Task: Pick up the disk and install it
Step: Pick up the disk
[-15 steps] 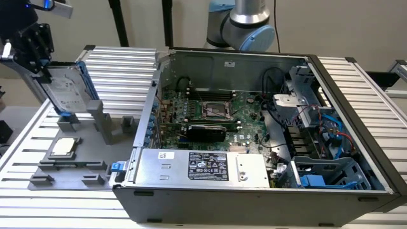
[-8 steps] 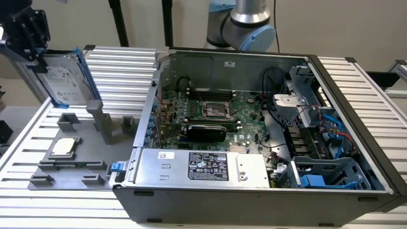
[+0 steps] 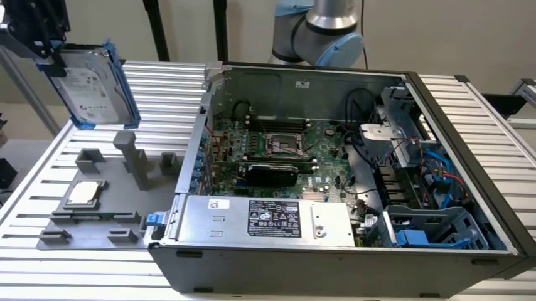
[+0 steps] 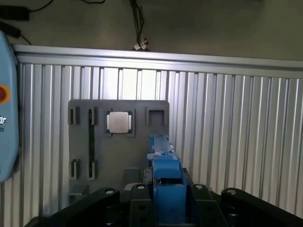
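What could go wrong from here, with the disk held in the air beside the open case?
1. The gripper holds the disk by one end, so it hangs tilted. It may swing or slip in a fast move.
2. The case wall stands between the disk and the interior. A low path could clip it.
3. Loose cables lie beside the blue drive cage and could snag the carrier.

Place was a robotics lab / test bench for PC assembly: ribbed aluminium table [image 3: 167, 88], grey fixture plate [image 4: 118, 156] w/ cut-out slots, one holding a CPU chip [image 4: 119, 122]. Opened desktop PC case [image 3: 335, 266] lay on its side, motherboard [image 3: 277, 147] exposed. Robot arm [image 3: 322, 31] stood behind, by a plain wall w/ hanging cables.
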